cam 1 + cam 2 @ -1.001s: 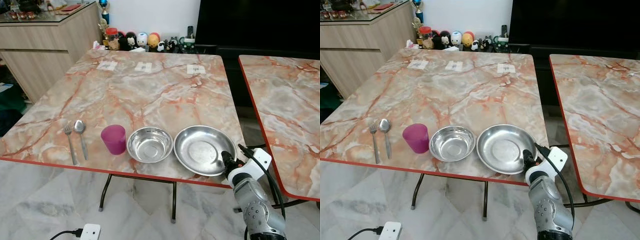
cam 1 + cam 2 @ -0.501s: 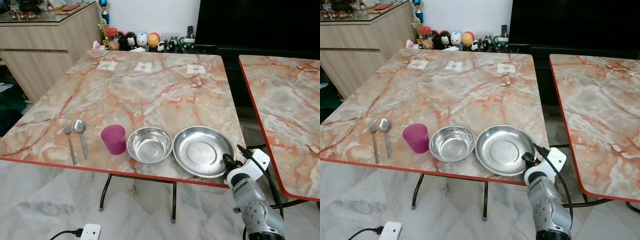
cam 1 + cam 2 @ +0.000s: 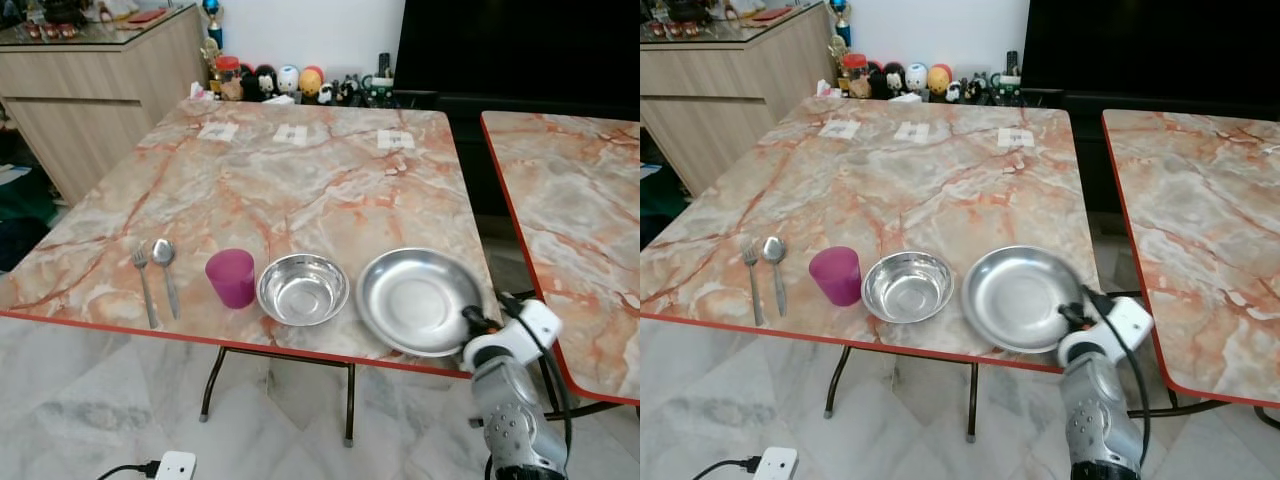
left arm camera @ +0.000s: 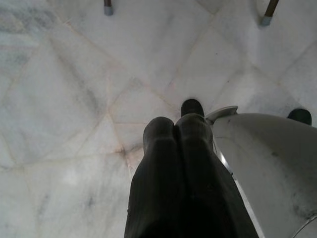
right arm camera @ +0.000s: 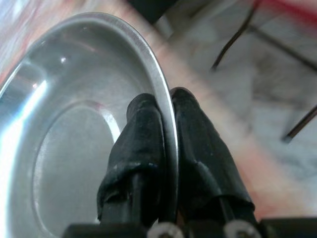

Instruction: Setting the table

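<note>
On the marble table [image 3: 300,190], from left to right, lie a fork [image 3: 143,280], a spoon [image 3: 166,270], a pink cup [image 3: 231,277], a steel bowl [image 3: 302,288] and a steel plate [image 3: 415,300]. The right gripper [image 5: 166,148] pinches the plate's rim at the table's near edge. The left gripper [image 4: 181,148] hangs closed and empty above the floor. The setting seems only just begun; the plate's placing comes first.

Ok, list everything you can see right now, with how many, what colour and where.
Plate: one, silver, near right edge of the table, rim pinched.
Bowl: one, silver, left of the plate.
Cup: one, purple, left of the bowl.
Spoon: one, silver, left of the cup.
Fork: one, silver, beside the spoon.
Table: one, orange-veined marble.
Second table: one, same marble, to the right.
Figurines: several, mixed colours, behind the table.
Right gripper: shut on the plate rim.
Left gripper: shut, idle above the floor.
</note>
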Available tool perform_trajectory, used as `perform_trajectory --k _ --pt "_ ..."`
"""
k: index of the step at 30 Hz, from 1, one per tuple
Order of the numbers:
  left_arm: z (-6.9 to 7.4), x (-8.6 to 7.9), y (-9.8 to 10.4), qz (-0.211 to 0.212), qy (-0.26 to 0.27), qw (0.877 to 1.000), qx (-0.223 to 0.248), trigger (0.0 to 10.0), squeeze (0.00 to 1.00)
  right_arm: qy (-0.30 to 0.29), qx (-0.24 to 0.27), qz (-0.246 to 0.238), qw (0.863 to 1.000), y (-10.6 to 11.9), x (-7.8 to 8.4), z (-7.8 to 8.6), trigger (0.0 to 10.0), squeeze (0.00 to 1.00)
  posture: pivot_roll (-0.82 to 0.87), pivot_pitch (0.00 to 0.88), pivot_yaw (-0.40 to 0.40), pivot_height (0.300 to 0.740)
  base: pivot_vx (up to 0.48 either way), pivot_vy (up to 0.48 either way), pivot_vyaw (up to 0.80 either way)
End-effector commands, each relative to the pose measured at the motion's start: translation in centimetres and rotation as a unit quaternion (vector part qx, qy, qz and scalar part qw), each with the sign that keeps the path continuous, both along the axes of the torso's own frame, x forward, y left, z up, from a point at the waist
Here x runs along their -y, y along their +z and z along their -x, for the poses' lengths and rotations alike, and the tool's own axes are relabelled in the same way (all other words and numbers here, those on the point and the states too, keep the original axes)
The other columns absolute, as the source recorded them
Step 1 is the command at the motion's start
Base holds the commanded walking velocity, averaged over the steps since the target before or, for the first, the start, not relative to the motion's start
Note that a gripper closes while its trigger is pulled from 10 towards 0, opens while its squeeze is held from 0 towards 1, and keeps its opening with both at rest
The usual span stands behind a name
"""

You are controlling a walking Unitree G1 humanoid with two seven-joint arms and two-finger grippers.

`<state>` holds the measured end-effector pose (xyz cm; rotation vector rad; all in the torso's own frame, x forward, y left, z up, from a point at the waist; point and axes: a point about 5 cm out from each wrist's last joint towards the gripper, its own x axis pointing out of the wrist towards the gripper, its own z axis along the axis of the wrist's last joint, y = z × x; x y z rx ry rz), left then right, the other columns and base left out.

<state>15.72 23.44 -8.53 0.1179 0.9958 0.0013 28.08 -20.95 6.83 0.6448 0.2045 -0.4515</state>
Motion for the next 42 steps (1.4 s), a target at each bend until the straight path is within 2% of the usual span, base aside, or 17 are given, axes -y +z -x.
perform_trajectory --k 1,2,6,12,15,22,29,36,42 --pt "0.4 -0.2 -0.1 -0.005 -0.004 1.000 -0.011 10.0 0.00 -0.006 0.039 0.003 0.999 0.9 0.4 0.1 8.8 0.00 0.04 0.000 0.013 0.740 0.000 0.000 0.00" --pt "0.3 -0.1 -0.1 -0.007 -0.008 1.000 -0.011 10.0 0.00 0.007 0.060 0.002 0.998 1.4 0.1 0.0 10.0 0.00 0.04 0.000 0.013 0.740 0.000 0.000 0.00" --pt "0.2 0.6 -0.3 -0.010 -0.018 1.000 -0.011 10.0 0.00 0.027 0.119 -0.004 0.992 2.8 -0.8 -0.2 10.0 0.00 0.04 0.000 0.011 0.740 0.000 -0.300 0.00" --pt "0.5 0.7 -0.4 -0.010 -0.020 1.000 -0.015 10.0 0.00 0.040 0.148 0.007 0.988 3.6 -1.3 -0.3 10.0 0.00 0.04 0.000 0.011 0.740 0.000 -0.441 0.00" --pt "0.9 0.3 -0.5 -0.013 -0.019 1.000 -0.018 10.0 0.00 0.034 0.171 0.000 0.985 4.2 -1.3 -0.4 10.0 0.00 0.04 0.000 0.009 0.740 0.000 -0.442 0.00" --pt "1.3 -0.9 -0.2 -0.016 -0.017 1.000 -0.017 10.0 0.00 0.023 0.172 -0.004 0.985 4.1 -1.1 -0.5 10.0 0.00 0.04 0.000 0.011 0.740 0.000 -0.439 -0.59" --pt "1.5 -1.4 -0.2 -0.020 -0.018 0.999 -0.019 10.0 0.00 0.012 0.172 -0.003 0.985 3.7 -0.9 -0.2 10.0 0.00 0.03 0.000 0.019 0.740 0.000 -0.439 0.00" --pt "0.3 0.4 -0.2 -0.015 -0.032 0.999 -0.015 10.0 0.00 0.002 0.170 -0.004 0.985 3.6 -0.6 0.0 10.0 0.00 0.03 0.000 0.029 0.740 0.000 -0.438 0.00" --pt "0.2 1.1 -0.4 -0.014 -0.039 0.999 -0.015 10.0 0.00 -0.009 0.163 -0.003 0.987 3.3 -0.3 0.1 10.0 0.00 0.02 0.000 0.036 0.740 0.000 -0.434 0.00"
